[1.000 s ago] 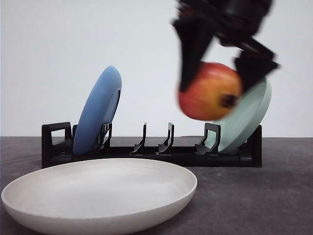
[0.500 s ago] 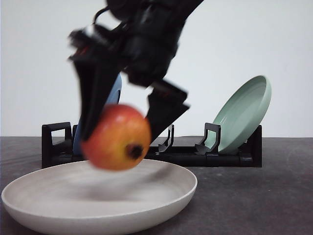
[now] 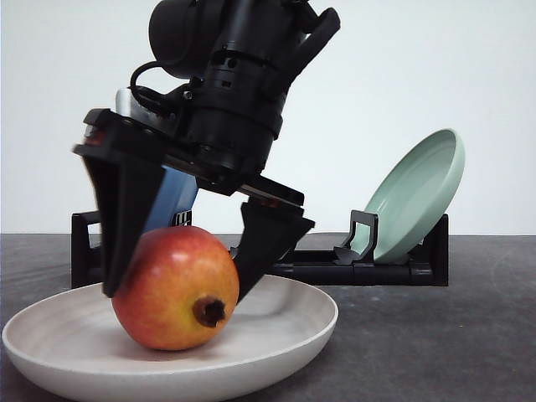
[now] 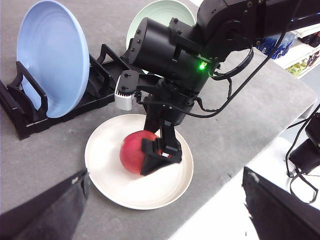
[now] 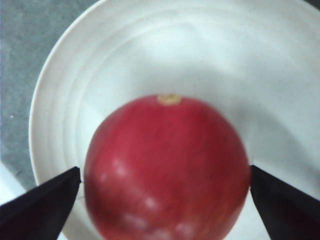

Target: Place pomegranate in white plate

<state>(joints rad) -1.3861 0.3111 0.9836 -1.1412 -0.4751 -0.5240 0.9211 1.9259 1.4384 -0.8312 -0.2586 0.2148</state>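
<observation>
Big change over the last second: I've swung the pomegranate [image 3: 176, 289] from up by the pale green plate [image 3: 419, 194] across and down, and it now sits inside the white plate [image 3: 285, 356], left of centre in the front view, crown tip facing the camera. It looks to be resting on the plate floor, though I can't confirm full contact from here.

Right gripper [image 3: 180, 280] is opened around the fruit, one finger on each side, both close to the skin. Right wrist view agrees: fruit between the fingertips, white plate under it.

Left gripper [image 4: 165, 200] hangs back above the table, well apart from the plate. Fingers look spread wide with nothing between them.

Blue plate [image 4: 50, 57] and the green one stand in the black rack [image 3: 276, 264] behind, not involved.

My read: transport is done, only lifting away is left. Risk is the round fruit rolling when the fingers pull away, so I'd lift slowly, straight up.
</observation>
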